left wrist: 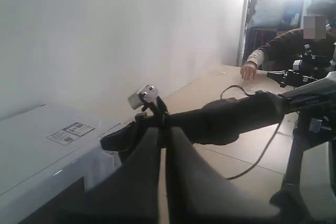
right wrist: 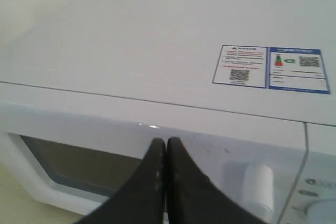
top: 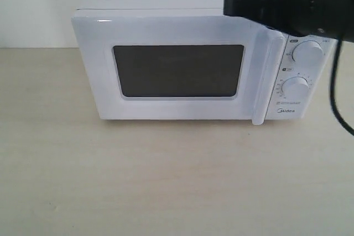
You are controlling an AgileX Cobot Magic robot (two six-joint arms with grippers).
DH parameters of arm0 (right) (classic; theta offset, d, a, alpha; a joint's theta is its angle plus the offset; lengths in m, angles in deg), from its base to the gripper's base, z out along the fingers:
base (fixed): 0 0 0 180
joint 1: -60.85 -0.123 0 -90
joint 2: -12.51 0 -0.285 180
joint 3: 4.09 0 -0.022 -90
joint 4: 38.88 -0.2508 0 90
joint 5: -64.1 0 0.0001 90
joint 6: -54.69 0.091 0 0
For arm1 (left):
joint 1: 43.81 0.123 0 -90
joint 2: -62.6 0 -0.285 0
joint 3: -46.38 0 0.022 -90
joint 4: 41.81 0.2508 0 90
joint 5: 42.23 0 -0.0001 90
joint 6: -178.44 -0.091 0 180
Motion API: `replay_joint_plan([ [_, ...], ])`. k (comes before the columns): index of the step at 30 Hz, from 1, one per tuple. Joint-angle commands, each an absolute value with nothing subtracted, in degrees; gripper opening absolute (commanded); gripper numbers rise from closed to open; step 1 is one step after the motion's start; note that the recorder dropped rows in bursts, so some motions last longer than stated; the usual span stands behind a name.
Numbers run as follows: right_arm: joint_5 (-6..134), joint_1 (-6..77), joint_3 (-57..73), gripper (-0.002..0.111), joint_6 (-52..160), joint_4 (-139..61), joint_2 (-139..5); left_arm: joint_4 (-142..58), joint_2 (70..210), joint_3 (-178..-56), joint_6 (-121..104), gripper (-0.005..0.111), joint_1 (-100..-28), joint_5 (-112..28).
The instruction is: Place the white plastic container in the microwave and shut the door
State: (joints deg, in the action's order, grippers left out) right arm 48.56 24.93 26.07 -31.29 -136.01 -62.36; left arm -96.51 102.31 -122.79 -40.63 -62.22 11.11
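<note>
The white microwave (top: 182, 26) stands on the pale table with its door (top: 105, 70) closed; the dark window (top: 178, 71) and the long vertical handle (top: 264, 78) face me. My right gripper (top: 228, 4) hovers at the door's upper edge near the handle, its black fingers pressed together with nothing between them. In the right wrist view that gripper (right wrist: 166, 142) sits just in front of the door (right wrist: 105, 129), above the window. My left gripper (left wrist: 163, 129) is shut and empty, beside the microwave (left wrist: 42, 145). The white plastic container is out of view.
Two round dials (top: 308, 52) (top: 295, 88) sit right of the handle. A black cable (top: 333, 92) hangs from the right arm (left wrist: 231, 119). Stickers (right wrist: 270, 67) lie on the microwave's top. A person (left wrist: 294, 45) sits at the table's far end.
</note>
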Motion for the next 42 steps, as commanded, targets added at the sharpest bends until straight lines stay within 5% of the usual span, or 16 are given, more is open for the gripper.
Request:
replay_joint_plan([
  [1, 47.5, 24.88, 33.55, 0.0, -37.18, -138.82, -51.81, -96.4, 102.16, -123.01, -40.53, 0.004, -62.56, 12.83],
  [18, 46.41, 24.88, 48.8, 0.0, -36.73, -138.82, -21.93, -94.06, 102.16, -122.9, -39.74, 0.004, -62.56, 21.15],
  [42, 45.92, 24.88, 48.8, 0.0, -35.72, -138.82, -18.76, -102.52, 100.64, -111.31, -34.48, 0.004, -62.43, 8.32],
])
